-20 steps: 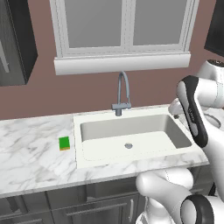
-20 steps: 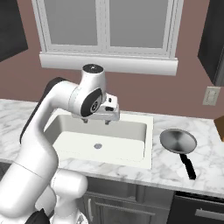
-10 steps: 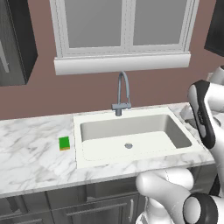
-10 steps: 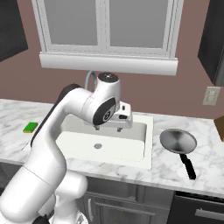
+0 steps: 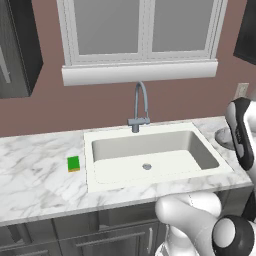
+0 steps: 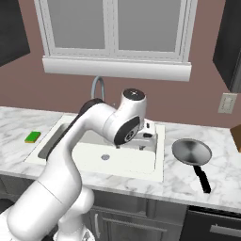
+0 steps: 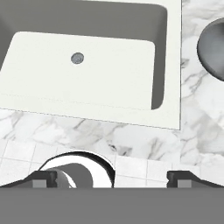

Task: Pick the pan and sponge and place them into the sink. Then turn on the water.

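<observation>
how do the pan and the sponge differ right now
The pan is round, shiny grey metal with a black handle; the sponge is a small green rectangle. The pan lies on the counter right of the sink, the sponge left of it. The pan is far larger. Both lie on the marble counter, outside the basin.

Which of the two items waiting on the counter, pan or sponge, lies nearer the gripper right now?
The pan, right of the sink; the open gripper hangs beside it, while the sponge lies across the basin.

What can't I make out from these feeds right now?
- Pan: in the hand view, cut off by the right edge; in the left base view, mostly behind the arm.
- Faucet: in the right base view, its base and lever hidden behind the arm.
- Gripper: open, fingertips barely showing.
</observation>
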You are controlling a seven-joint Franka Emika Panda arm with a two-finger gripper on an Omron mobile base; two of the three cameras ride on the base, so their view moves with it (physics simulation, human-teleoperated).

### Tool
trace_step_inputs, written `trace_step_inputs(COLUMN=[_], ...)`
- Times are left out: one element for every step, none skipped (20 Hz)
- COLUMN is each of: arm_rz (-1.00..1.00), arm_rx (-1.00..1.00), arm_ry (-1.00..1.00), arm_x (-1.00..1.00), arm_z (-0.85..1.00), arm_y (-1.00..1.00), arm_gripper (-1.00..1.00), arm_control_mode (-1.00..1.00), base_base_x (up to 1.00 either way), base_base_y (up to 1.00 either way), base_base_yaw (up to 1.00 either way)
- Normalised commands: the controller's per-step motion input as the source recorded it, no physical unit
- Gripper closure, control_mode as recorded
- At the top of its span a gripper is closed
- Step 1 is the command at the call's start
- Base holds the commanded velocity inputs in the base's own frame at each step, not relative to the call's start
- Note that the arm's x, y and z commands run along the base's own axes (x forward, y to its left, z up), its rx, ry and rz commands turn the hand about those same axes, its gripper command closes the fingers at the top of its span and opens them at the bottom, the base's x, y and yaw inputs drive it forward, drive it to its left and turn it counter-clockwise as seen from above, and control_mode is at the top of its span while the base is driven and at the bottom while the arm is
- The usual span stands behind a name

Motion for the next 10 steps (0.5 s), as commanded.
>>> trace_step_inputs(arm_rz=[0.02,0.01,0.01,0.00,0.00,0.00,0.00,0.00,0.00,0.00], arm_rx=[0.01,0.01,0.00,0.00,0.00,0.00,0.00,0.00,0.00,-0.01], arm_ry=[0.00,0.00,0.00,0.02,0.04,0.04,0.06,0.06,0.06,0.07], arm_x=[-0.01,-0.02,-0.02,0.00,0.00,0.00,0.00,0.00,0.00,0.01], arm_z=[-0.25,-0.27,-0.26,-0.27,-0.28,-0.27,-0.29,-0.29,-0.29,-0.30], arm_y=[-0.40,-0.43,-0.42,-0.42,-0.44,-0.44,-0.45,-0.43,-0.42,-0.41], arm_gripper=[-1.00,-1.00,-1.00,-1.00,-1.00,-1.00,-1.00,-1.00,-1.00,-1.00], arm_control_mode=[-1.00,-1.00,-1.00,-1.00,-1.00,-1.00,-1.00,-1.00,-1.00,-1.00], base_base_x=[0.00,0.00,0.00,0.00,0.00,0.00,0.00,0.00,0.00,0.00], base_base_y=[0.00,0.00,0.00,0.00,0.00,0.00,0.00,0.00,0.00,0.00], base_base_yaw=[0.00,0.00,0.00,0.00,0.00,0.00,0.00,0.00,0.00,0.00])
